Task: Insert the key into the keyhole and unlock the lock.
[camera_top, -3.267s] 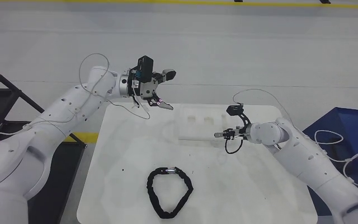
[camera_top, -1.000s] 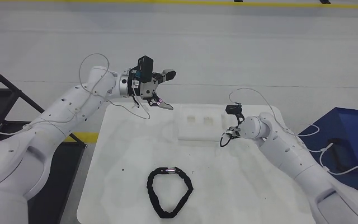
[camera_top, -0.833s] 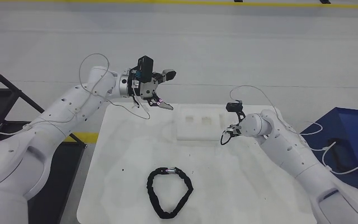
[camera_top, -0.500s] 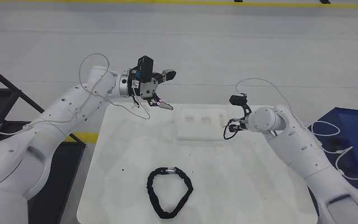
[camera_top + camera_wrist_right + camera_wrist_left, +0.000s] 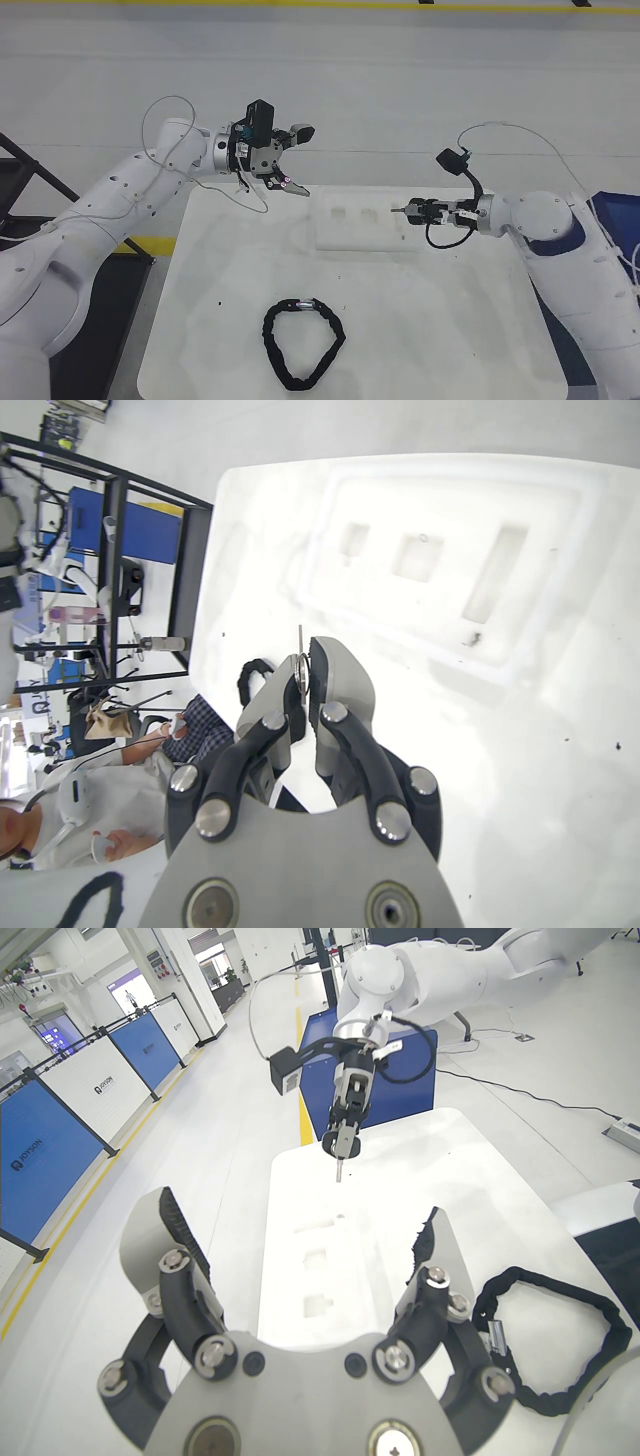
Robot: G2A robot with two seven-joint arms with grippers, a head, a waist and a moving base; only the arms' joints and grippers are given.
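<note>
Right end effector (image 5: 412,211) is clamped tight on the key (image 5: 300,640), both fingers pinching the head and its small ring, with the thin metal shaft poking out past the fingertips. It's stretched out level at the right end of the white foam tray (image 5: 355,235), and the key's tip points in toward that end! The tray sits at the back middle of the tabletop (image 5: 450,320), with three shallow rectangular recesses in its top. Over on the other side, the left end effector (image 5: 300,160) hangs above the back left corner of the tabletop, fingers spread wide apart and gripping nothing at all. And the black chain lock (image 5: 296,304) lies in a closed loop near the front edge, a bit left of centre, its silver barrel at the far side of the loop, well apart from the key and from both arms.
</note>
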